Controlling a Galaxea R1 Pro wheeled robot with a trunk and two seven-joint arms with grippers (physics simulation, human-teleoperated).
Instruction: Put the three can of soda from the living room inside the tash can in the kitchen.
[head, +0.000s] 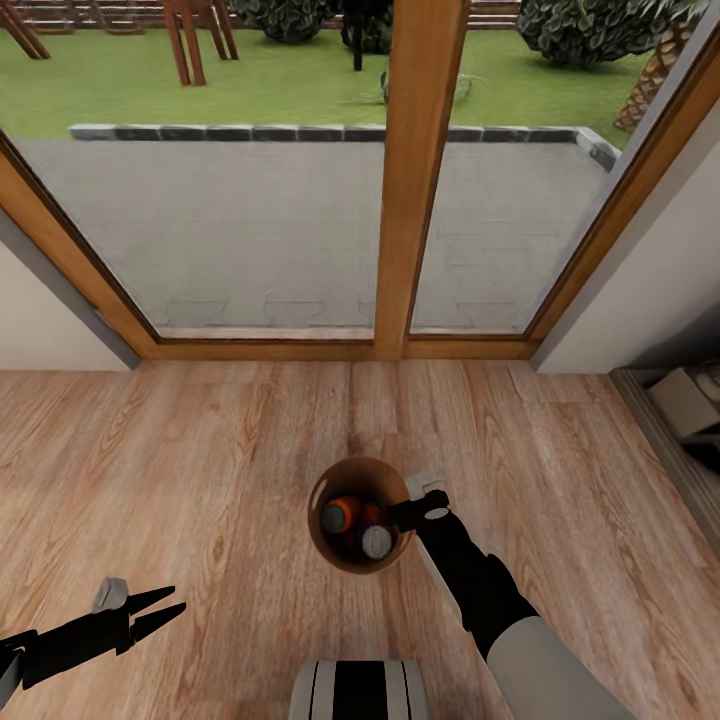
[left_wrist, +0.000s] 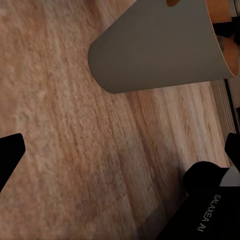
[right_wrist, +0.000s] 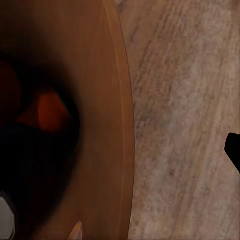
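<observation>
The tash can (head: 318, 540) stands on the wood floor, copper-brown inside. Three cans of soda lie in it, an orange one toward the left and a blue-rimmed one toward the right with their grey ends up, and an orange-red one between and behind them. My right gripper (head: 415, 512) hovers at the bin's right rim, open and holding nothing. In the right wrist view I see the bin's brown inner wall (right_wrist: 90, 100) and an orange can (right_wrist: 47, 112) deep in shadow. My left gripper (head: 168, 608) hangs open low at the left, apart from the bin. The left wrist view shows the bin's pale grey outside (left_wrist: 155, 50).
A glass door with a wood frame (head: 425, 180) fills the far wall, with a paved patio and lawn beyond. A low shelf (head: 680, 410) sits at the right edge. My own base (head: 360, 690) is at the bottom. Open wood floor (head: 180, 460) lies to the left.
</observation>
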